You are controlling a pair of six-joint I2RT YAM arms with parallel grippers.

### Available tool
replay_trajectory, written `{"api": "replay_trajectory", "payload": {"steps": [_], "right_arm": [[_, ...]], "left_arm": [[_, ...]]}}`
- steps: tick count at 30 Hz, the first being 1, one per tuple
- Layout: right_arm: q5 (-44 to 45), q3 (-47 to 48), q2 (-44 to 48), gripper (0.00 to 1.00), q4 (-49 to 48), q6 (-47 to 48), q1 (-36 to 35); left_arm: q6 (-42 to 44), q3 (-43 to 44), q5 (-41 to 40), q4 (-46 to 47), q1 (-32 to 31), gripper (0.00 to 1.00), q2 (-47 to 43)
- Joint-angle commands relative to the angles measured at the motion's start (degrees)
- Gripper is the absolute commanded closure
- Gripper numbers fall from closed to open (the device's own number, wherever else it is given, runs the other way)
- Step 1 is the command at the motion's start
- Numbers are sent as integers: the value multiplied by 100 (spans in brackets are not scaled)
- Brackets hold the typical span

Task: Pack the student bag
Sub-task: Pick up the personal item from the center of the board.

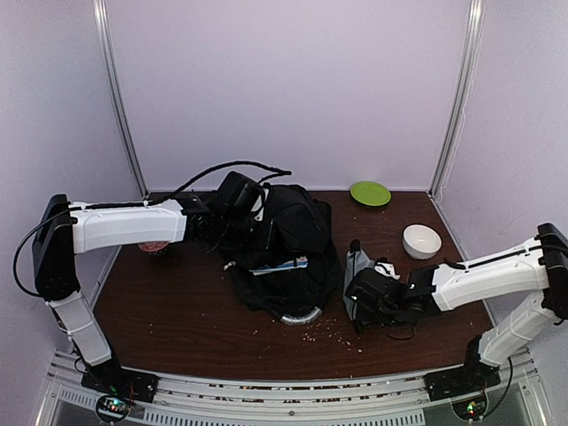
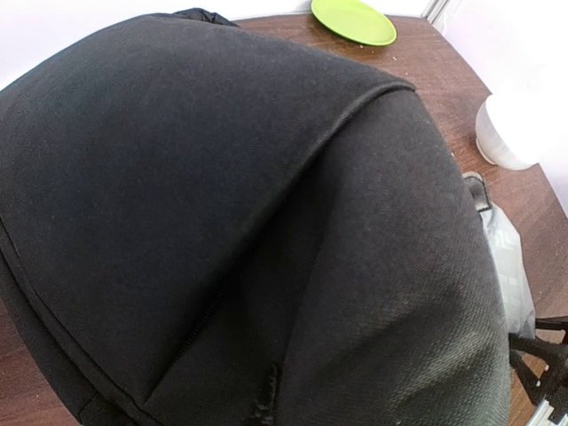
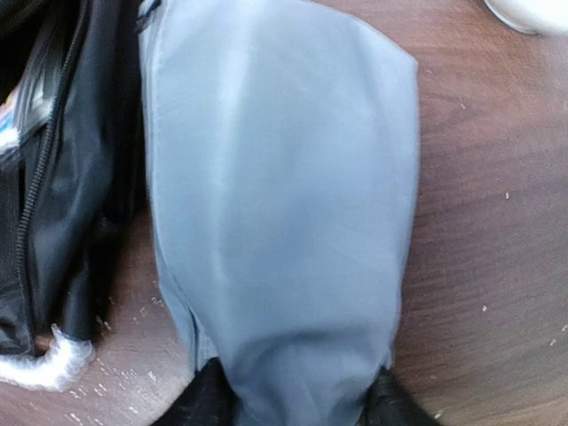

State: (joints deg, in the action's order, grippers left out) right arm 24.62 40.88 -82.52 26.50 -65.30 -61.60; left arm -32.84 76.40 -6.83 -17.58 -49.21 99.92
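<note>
Student bag (image 1: 293, 232) slumped mid-desk (image 1: 177, 311), zip mouth agape, blue-edged flat item (image 1: 280, 264) showing inside (can't make out what). Left jaws closed at bag's top, grip itself hidden. Right jaws part-open, clamped round light-blue pencil case (image 3: 284, 195), on end just beside bag.

Two arms are seen in the top view: L arm (image 1: 124, 226) at left of frame, R arm (image 1: 488, 280) at lower right. Long links are cased in white plastic w/ rounded edges; joints & wrist sections are black. A thin black cable (image 1: 222, 167) is arched at upper centre. Black base blocks (image 1: 115, 386) are bolted to a silver rail (image 1: 284, 395) along the bottom edge, w/ small green & red lights. In the R wrist view, two rounded black fingertips (image 3: 390, 410) are seen at bottom edge.
</note>
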Motion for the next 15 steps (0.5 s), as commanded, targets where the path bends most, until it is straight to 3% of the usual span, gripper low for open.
{"api": "replay_trajectory", "payload": {"steps": [1, 6, 15], "right_arm": [[-54, 47, 132, 70, -258, 112, 32], [52, 156, 623, 99, 140, 266, 26], [-288, 226, 2372, 100, 478, 1620, -133]], "left_arm": [[-93, -108, -70, 108, 131, 100, -157], [-70, 2, -28, 100, 131, 100, -157], [11, 395, -99, -81, 163, 100, -140]]}}
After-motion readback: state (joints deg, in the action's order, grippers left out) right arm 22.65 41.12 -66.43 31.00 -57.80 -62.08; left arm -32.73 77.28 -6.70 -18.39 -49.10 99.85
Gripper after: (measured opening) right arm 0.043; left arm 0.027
